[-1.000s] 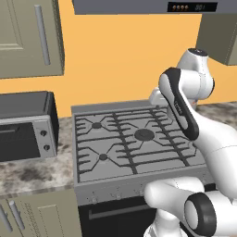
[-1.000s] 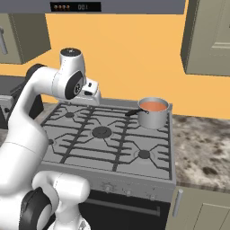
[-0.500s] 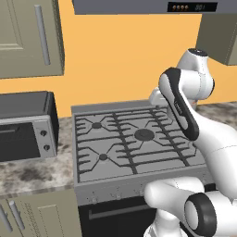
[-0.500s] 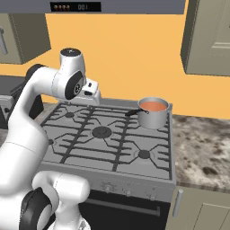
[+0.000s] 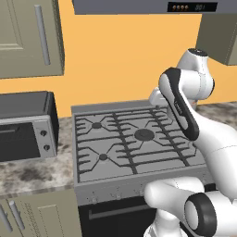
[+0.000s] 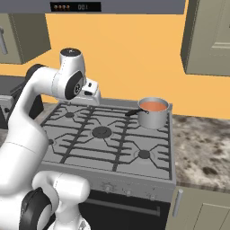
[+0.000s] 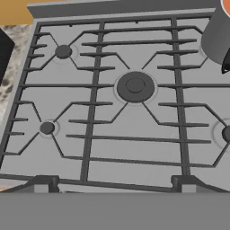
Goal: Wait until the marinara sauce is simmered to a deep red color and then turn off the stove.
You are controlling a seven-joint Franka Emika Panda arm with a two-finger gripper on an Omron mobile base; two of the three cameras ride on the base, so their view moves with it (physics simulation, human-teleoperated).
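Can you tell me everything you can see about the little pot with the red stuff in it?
The saucepan is small, round and shiny steel, with a short dark handle sticking out toward the middle of the stove. It stands upright on the dark grate over the back right burner of the grey stove, close to the orange wall. Inside is smooth orange-red marinara sauce, filling it nearly to the rim. Nothing but the grate touches the pot. In the hand view its grey side shows at the top right corner.
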